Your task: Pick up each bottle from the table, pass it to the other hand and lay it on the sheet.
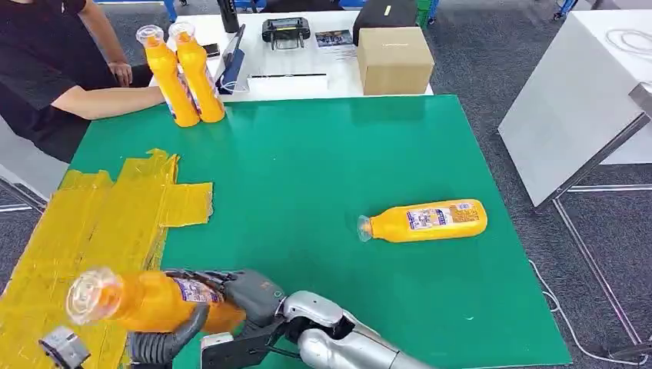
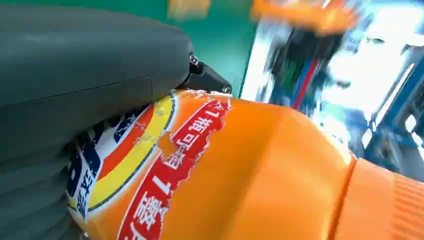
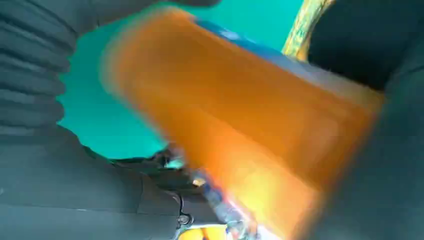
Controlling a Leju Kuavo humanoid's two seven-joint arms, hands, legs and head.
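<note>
My right hand [image 1: 244,298] is wrapped around the fat bottom end of the held bottle [image 1: 146,301]. Its dark fingers are curled over the top. My left hand [image 1: 163,340] comes up from under the middle of the same bottle. In the left wrist view its grey thumb [image 2: 85,60] lies flat on the label [image 2: 150,160]. So I think both hands hold the bottle at once, in the middle of the pass.

The bottle lies on its side in the air, just over the edge of the yellow sheet [image 1: 100,223]. Its cap [image 1: 91,296] points out across the sheet.

It is bright orange and smooth, and the label is red, blue and yellow. It looks like full, stiff plastic, so I guess it is a bit heavy and slippery. The label part is the best place to hold it because it is wide and even. The neck is too thin. My left hand needs a firm hold before my right hand lets go.

A lying bottle [image 1: 427,221] waits on the green bench [image 1: 323,154], well apart from the sheet. Two standing bottles [image 1: 184,77] are past the sheet's far end.
</note>
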